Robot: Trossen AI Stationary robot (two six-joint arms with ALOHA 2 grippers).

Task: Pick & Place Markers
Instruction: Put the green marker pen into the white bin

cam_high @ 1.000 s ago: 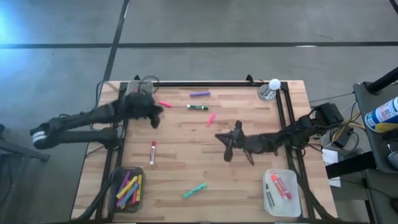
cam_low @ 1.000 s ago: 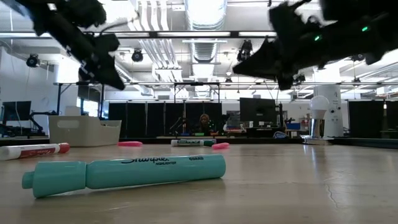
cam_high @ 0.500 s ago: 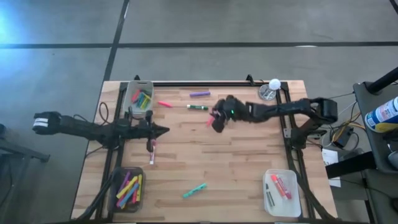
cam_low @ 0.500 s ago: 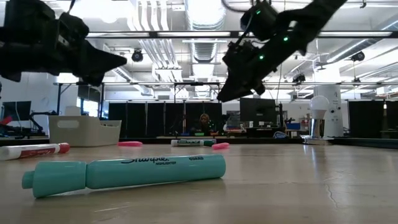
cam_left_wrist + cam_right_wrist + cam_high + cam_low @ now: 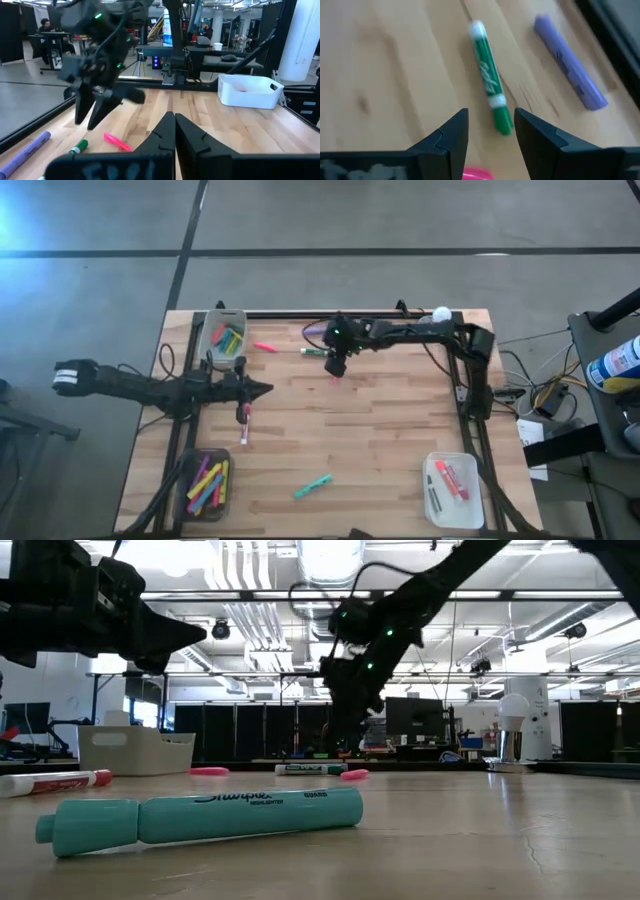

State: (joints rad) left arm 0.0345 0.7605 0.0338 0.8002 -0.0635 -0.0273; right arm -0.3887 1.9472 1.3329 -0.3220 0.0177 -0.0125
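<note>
Overhead, six loose markers (image 5: 313,486); left claw (image 5: 262,389) closed empty, right claw (image 5: 335,369) parted.

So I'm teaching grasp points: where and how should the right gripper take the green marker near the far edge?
Grip the green marker across the middle of its barrel, coming straight down from above. It lies flat on the table, with bare wood on both long sides, so the open right gripper can straddle it.

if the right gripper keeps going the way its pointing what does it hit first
Most likely the green marker: it lies straight ahead of the right gripper, whose fingers stand open. The purple marker lies off to one side. Depth is hard to judge.
</note>
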